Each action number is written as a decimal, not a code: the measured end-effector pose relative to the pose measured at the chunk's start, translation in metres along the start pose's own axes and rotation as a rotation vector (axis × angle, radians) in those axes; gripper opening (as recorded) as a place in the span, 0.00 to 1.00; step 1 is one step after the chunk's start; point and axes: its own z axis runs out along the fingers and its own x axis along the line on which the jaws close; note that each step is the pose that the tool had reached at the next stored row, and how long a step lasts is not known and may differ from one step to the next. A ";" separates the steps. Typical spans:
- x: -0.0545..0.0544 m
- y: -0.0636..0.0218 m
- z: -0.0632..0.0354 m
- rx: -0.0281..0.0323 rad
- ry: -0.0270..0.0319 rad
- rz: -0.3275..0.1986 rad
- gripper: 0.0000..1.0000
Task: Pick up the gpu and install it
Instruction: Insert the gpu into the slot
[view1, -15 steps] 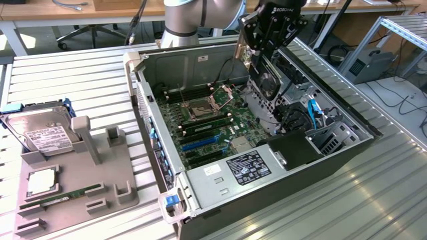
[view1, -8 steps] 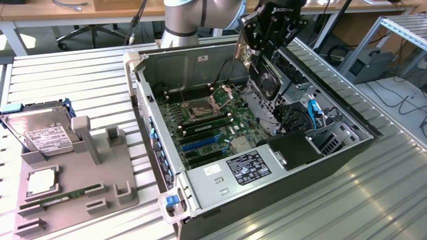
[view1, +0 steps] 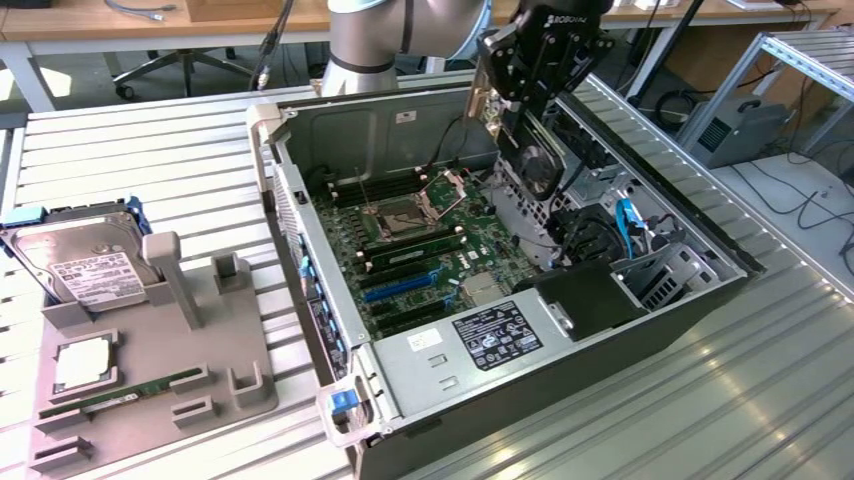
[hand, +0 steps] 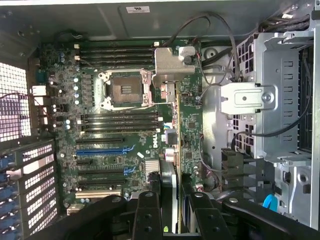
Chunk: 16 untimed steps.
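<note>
Gpu held above an open computer case, gripped in the jaws of the robot's gripper. Nearest in the exterior view, on that view's left, a grey holder sits on the slatted metal surface. It carries a hard drive, a processor chip and a narrow RAM stick. Beyond it the case lies on its side with the panel off, exposing the green motherboard and its bare CPU socket. Over the far half of the case the card stands on edge with its long axis roughly level. Its silver end bracket points toward the case wall beyond the memory slots, on the exterior view's left. The wrist view looks down the card's thin upper edge, which runs from between the two black fingers out to the bracket. It lies crosswise to the blue and black expansion slots below. The jaws are partly closed, one finger on each face of the card, which hangs clear of the motherboard. Farthest back, the grey arm rises behind the case.
</note>
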 end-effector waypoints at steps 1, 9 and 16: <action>0.000 0.0000 0.0000 -0.0002 0.0000 -0.006 0.27; 0.000 0.0000 0.0000 -0.0019 0.0000 -0.068 0.27; 0.000 0.0000 0.0000 -0.0030 0.0000 -0.109 0.27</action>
